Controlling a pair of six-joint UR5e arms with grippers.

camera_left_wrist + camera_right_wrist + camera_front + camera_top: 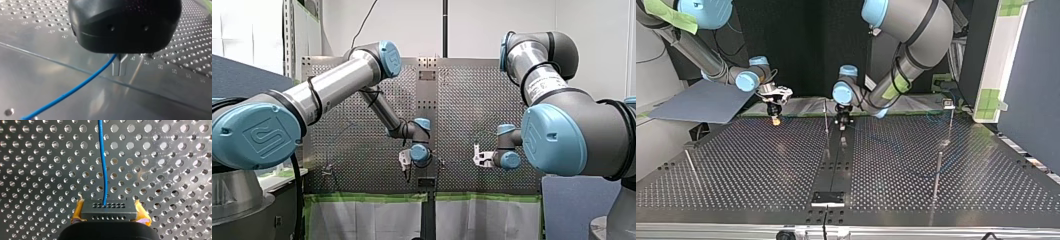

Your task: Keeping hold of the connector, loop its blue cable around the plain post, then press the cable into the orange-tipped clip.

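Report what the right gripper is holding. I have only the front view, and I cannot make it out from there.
Observer: The right wrist view shows the right gripper shut on a dark connector, with yellow pads on either side of it.
Operator: Now trace the cable.
Observer: The blue cable leaves the connector's face and runs almost straight ahead of the gripper over the perforated table.
Operator: Check the left gripper.
Observer: In the left wrist view, the left gripper has its metal fingers closed together on the blue cable, which trails away to one side across the table.
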